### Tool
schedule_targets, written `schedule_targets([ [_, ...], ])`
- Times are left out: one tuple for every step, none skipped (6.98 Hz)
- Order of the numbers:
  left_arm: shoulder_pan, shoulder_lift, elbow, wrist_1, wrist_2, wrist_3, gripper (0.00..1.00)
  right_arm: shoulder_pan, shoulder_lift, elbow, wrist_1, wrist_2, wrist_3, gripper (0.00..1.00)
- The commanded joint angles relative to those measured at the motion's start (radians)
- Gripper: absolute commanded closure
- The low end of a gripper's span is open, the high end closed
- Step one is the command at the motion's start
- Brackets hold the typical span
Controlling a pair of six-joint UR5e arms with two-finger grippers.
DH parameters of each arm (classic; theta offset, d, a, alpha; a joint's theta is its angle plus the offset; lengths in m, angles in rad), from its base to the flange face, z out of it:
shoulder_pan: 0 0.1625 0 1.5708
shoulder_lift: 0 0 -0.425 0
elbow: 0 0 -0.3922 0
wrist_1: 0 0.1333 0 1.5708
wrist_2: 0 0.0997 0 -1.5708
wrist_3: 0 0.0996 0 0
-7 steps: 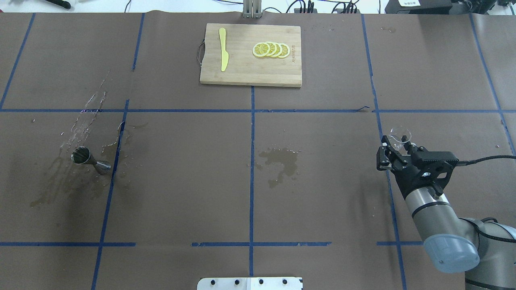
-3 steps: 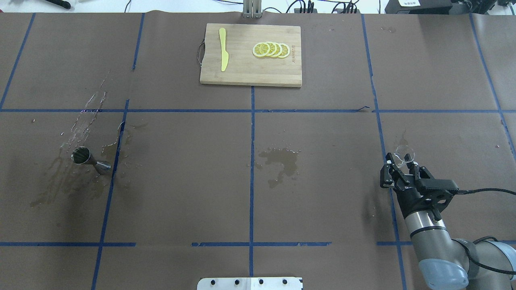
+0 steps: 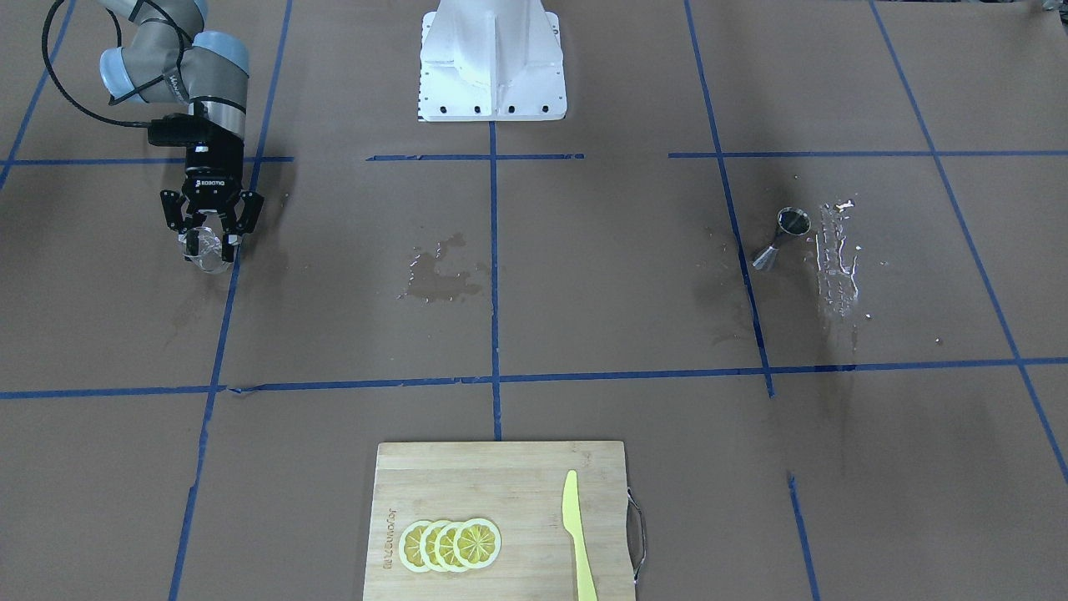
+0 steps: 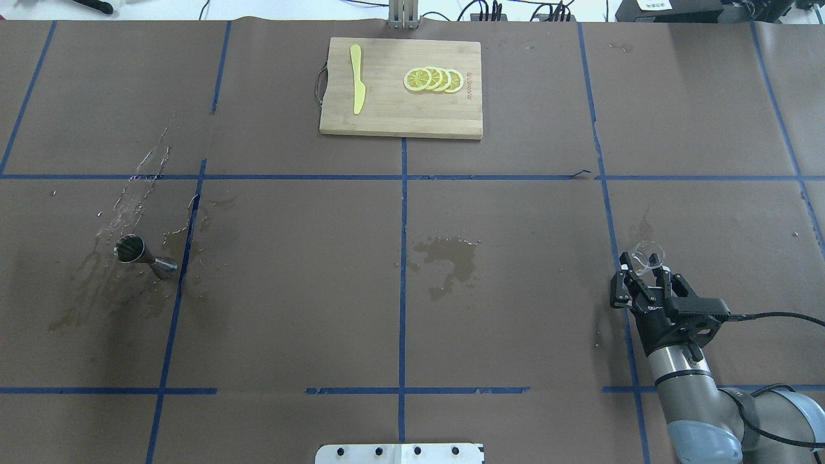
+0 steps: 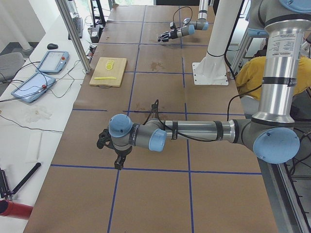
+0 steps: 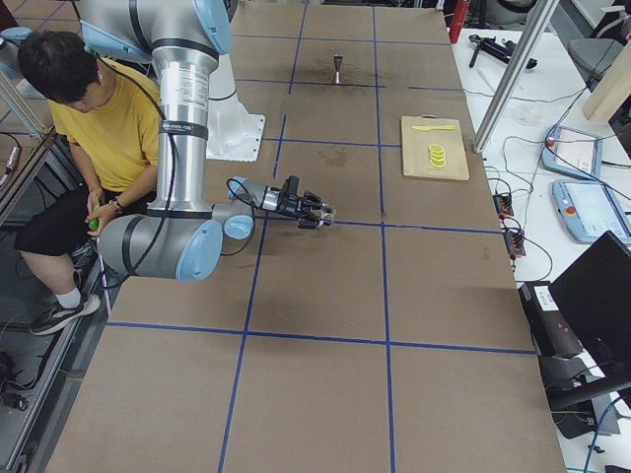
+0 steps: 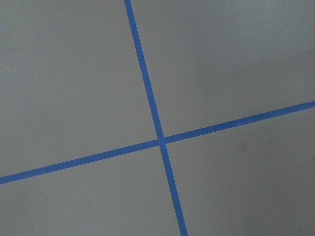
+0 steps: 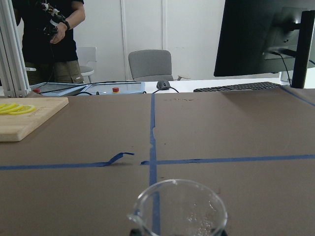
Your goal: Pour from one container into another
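Near the robot, the right jaws were closed around the clear tumbler (image 4: 647, 254), holding it upright and low over the surface (image 4: 515, 309). Whether the left jaws were open or closed could not be told. Well apart, toward the robot's left, the steel jigger (image 4: 145, 254) stood in a wet patch (image 4: 97, 290). Farthest lay the cutting board (image 4: 387, 116) with lemon slices (image 4: 433, 79) and a yellow knife (image 4: 356, 80).

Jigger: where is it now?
In the overhead view the jigger stands at far left, just left of a blue tape line among wet stains, far from the tumbler in the right tool.
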Motion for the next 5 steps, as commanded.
schedule_targets([
  [0.000, -0.001, -0.001, 0.000, 0.001, 0.000, 0.00, -0.010, 0.001, -0.021, 0.007, -0.002, 0.001, 0.91],
  [0.000, -0.001, 0.000, 0.000, 0.001, 0.000, 0.00, -0.013, 0.002, -0.038, 0.014, -0.002, 0.002, 0.90],
  [0.000, -0.001, -0.001, 0.000, 0.001, 0.000, 0.00, -0.013, 0.002, -0.045, 0.025, -0.002, 0.002, 0.88],
  [0.000, 0.001, 0.000, 0.000, 0.001, 0.000, 0.00, -0.014, 0.004, -0.050, 0.026, -0.002, 0.002, 0.79],
  [0.000, 0.001, -0.001, 0.000, 0.001, 0.000, 0.00, -0.016, 0.007, -0.050, 0.026, -0.004, 0.002, 0.72],
])
